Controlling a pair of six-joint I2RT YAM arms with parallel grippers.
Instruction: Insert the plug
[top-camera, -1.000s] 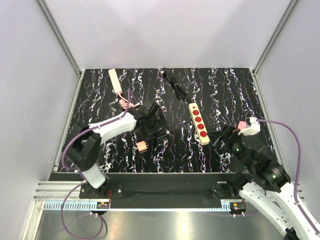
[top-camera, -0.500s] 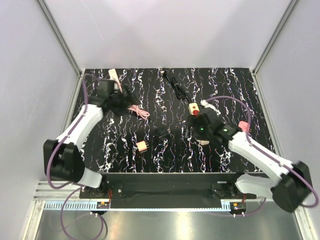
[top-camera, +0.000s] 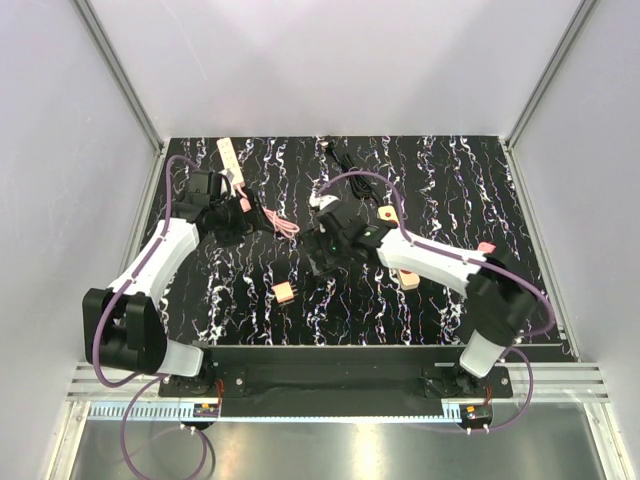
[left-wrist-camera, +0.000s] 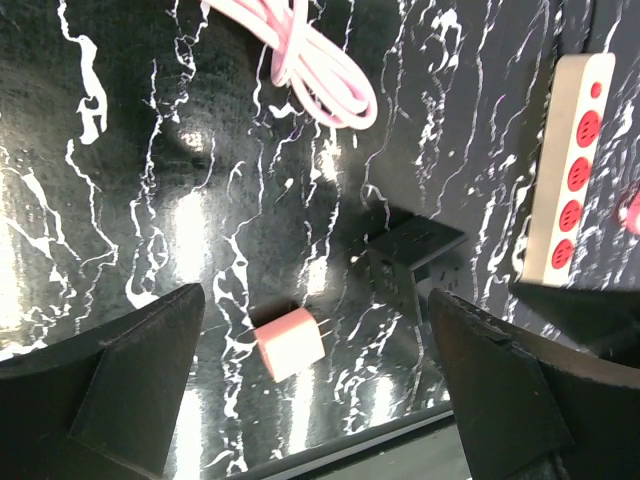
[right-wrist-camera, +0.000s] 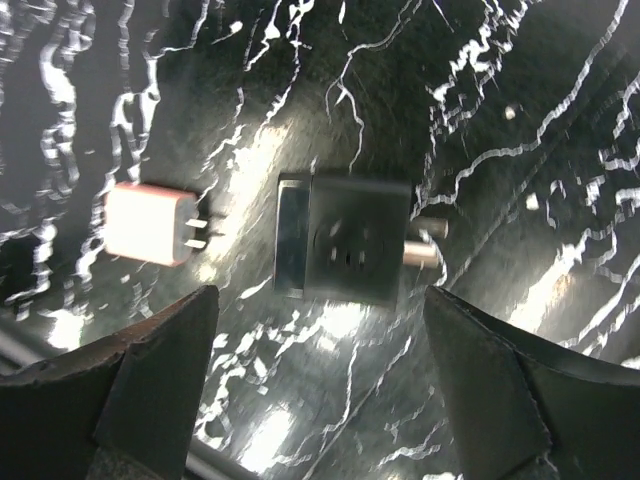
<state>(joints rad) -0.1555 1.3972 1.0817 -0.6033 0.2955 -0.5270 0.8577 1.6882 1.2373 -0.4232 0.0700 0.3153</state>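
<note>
A small pink plug (top-camera: 284, 291) lies on the black marbled table, prongs pointing right; it also shows in the left wrist view (left-wrist-camera: 290, 343) and the right wrist view (right-wrist-camera: 150, 225). A black adapter block (right-wrist-camera: 345, 238) with two round pins lies just right of it, also in the left wrist view (left-wrist-camera: 415, 255). A cream power strip with red sockets (left-wrist-camera: 575, 170) lies to the right, partly covered by my right arm in the top view (top-camera: 408, 278). My right gripper (top-camera: 322, 250) hovers open over the adapter (right-wrist-camera: 325, 400). My left gripper (top-camera: 248, 218) is open and empty (left-wrist-camera: 315, 400), high at back left.
A coiled pink cable (top-camera: 280, 222) lies beside my left gripper, also in the left wrist view (left-wrist-camera: 315, 60). A white power strip (top-camera: 230, 160) sits at the back left. A black cable (top-camera: 345, 160) runs from the back centre. Grey walls close in three sides.
My right arm has swung left from the right side, across the red-socket strip, to above the black adapter. My left arm went from the centre to the back left, then held.
</note>
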